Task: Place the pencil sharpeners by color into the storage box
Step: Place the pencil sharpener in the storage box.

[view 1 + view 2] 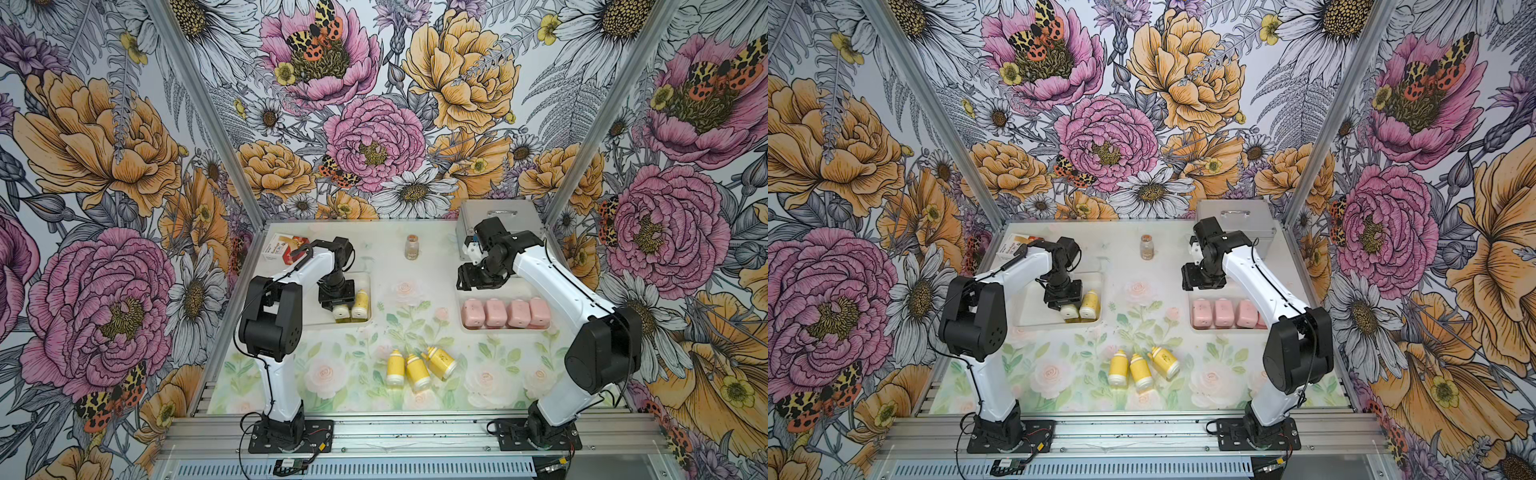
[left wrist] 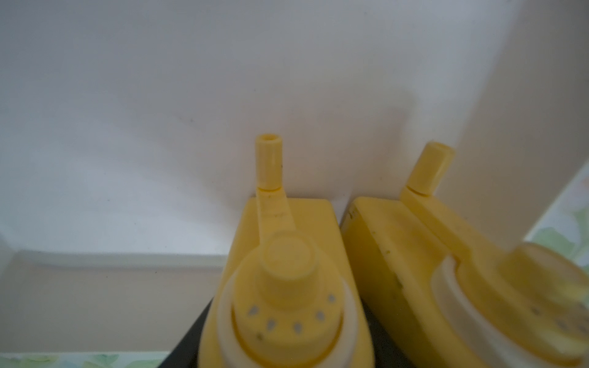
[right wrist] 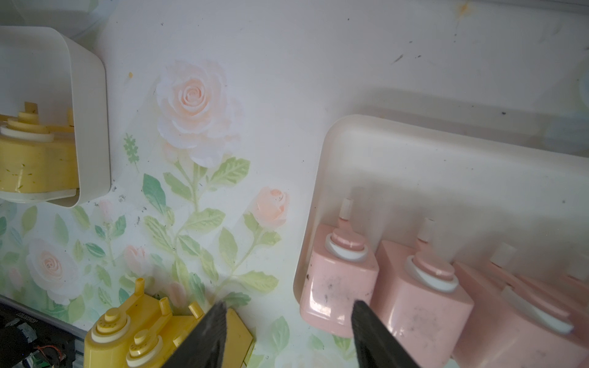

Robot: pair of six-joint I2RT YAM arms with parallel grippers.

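While left gripper (image 1: pixel 339 306) opens at a yellow sharpener (image 2: pixel 280 223), it could knock over the neighbor (image 1: pixel 360 302); right gripper (image 3: pixel 290 307) sits open.

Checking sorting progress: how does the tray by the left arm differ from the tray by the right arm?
The left tray holds two yellow sharpeners; the right tray holds four pink sharpeners. The left tray's pair fills one near corner; the right tray's row spans its near side. Both are shallow pale trays.
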